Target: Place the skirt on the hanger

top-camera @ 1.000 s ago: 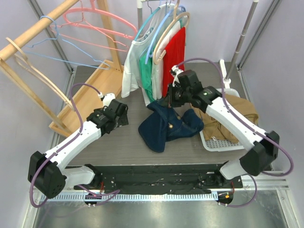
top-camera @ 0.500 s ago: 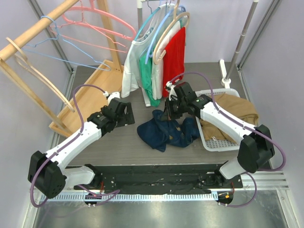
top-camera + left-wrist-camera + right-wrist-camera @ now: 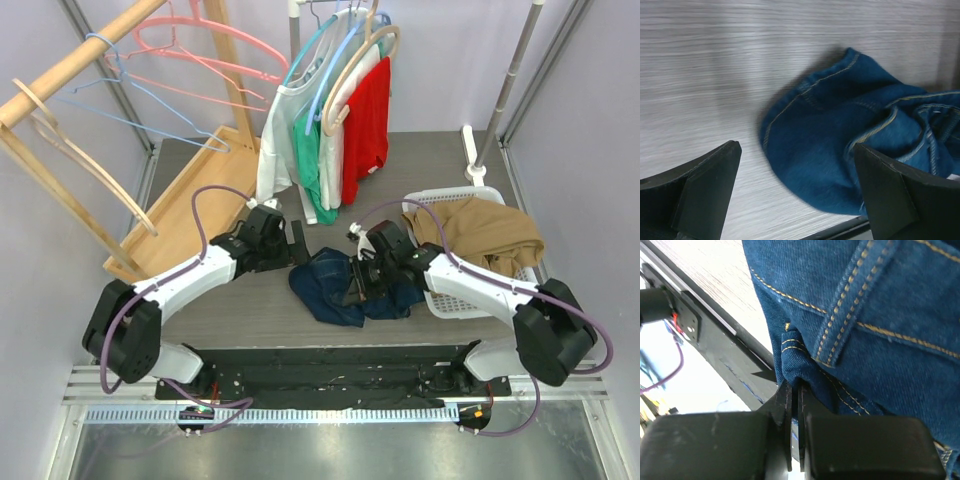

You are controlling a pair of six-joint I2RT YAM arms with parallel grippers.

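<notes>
The skirt (image 3: 335, 285) is dark blue denim with yellow stitching, bunched in a heap on the grey table between the arms. My right gripper (image 3: 362, 282) is shut on a fold of the skirt (image 3: 840, 315), low over the table. My left gripper (image 3: 297, 243) is open and empty, just left of and above the heap; the skirt (image 3: 840, 155) lies between and beyond its fingers (image 3: 705, 185). Empty hangers, pink (image 3: 210, 45) and blue (image 3: 130, 90), hang on the wooden rack at the back left.
A wooden rack (image 3: 70, 70) slants across the left. Clothes on hangers (image 3: 335, 110) hang from a rail at the back centre. A white basket (image 3: 465, 300) with a tan garment (image 3: 480, 235) sits right of the skirt. A metal pole (image 3: 510, 80) stands at the back right.
My right gripper has lowered the skirt toward the near edge, and the skirt has collapsed into a heap. My left gripper has moved right, up to the skirt's left edge.
</notes>
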